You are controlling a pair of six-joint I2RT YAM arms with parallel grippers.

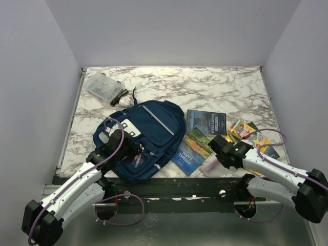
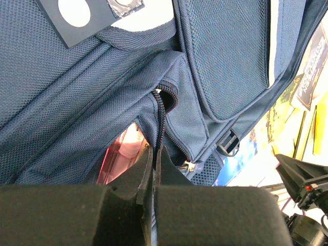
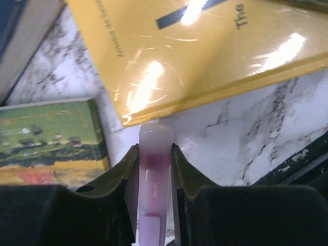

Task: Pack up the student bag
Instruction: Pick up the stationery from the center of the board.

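Note:
The student bag is a navy backpack with grey stripes, lying at the table's front left. My left gripper is over its front pocket. In the left wrist view that gripper is shut, and the bag's zipper edge runs down between its fingertips. A pink translucent item shows inside the opening. My right gripper is near the table's front edge. Its fingers press both sides of a pale purple stick lying on the marble, so the gripper is shut on it.
Two books, one navy and one green and blue, lie right of the bag. A yellow book lies just beyond the stick. A colourful box sits right of the books. A clear plastic box stands at the back left.

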